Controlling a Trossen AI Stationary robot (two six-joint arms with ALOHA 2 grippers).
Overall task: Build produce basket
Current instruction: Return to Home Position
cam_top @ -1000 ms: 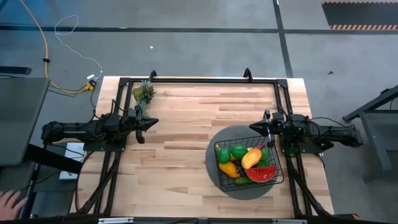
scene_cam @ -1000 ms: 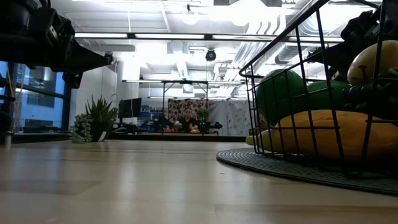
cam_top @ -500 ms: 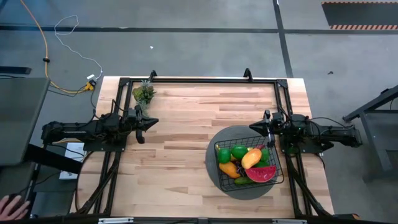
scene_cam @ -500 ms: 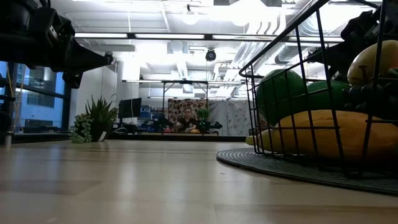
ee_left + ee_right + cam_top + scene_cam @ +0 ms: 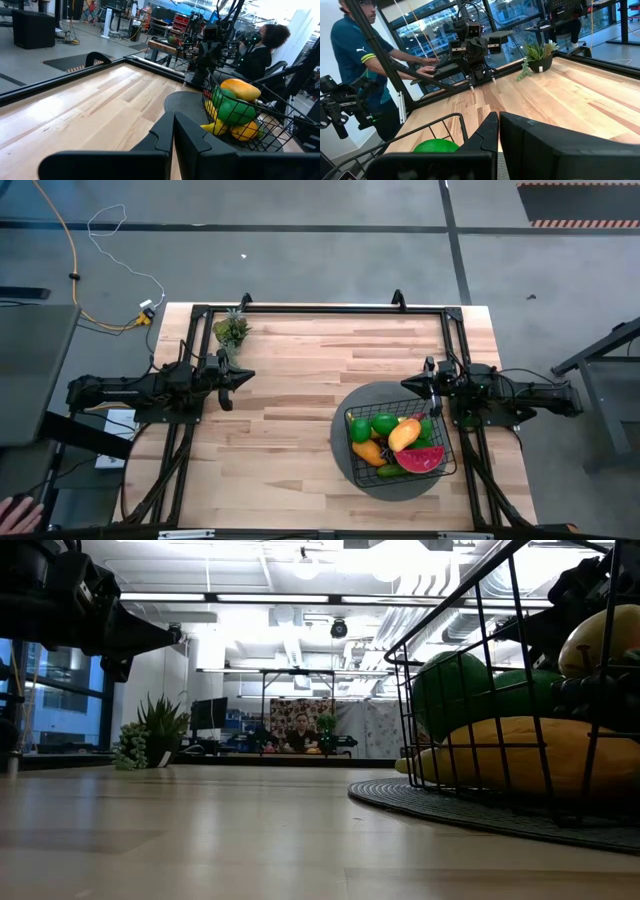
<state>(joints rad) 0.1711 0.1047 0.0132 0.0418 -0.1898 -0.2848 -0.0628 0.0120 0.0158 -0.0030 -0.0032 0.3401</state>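
Note:
The black wire basket [image 5: 444,442] stands on a round grey mat [image 5: 352,400] at the table's right side, filled with produce: green limes [image 5: 384,423], an orange mango [image 5: 404,434], a watermelon slice [image 5: 423,459] and yellow pieces [image 5: 367,452]. The low view shows the basket [image 5: 440,630] close up, and the left wrist view shows it [image 5: 207,90] farther off. My left gripper [image 5: 247,376] is shut and hangs level over the table's left side, far from the basket. My right gripper [image 5: 408,385] is shut and hovers level just beyond the basket's far rim, touching nothing.
A small potted plant [image 5: 231,330] stands at the table's far left corner. A black frame [image 5: 320,308] runs along the table's edges. A person [image 5: 357,60] stands beyond the table's left side in the right wrist view. Bare wood [image 5: 290,430] lies between the arms.

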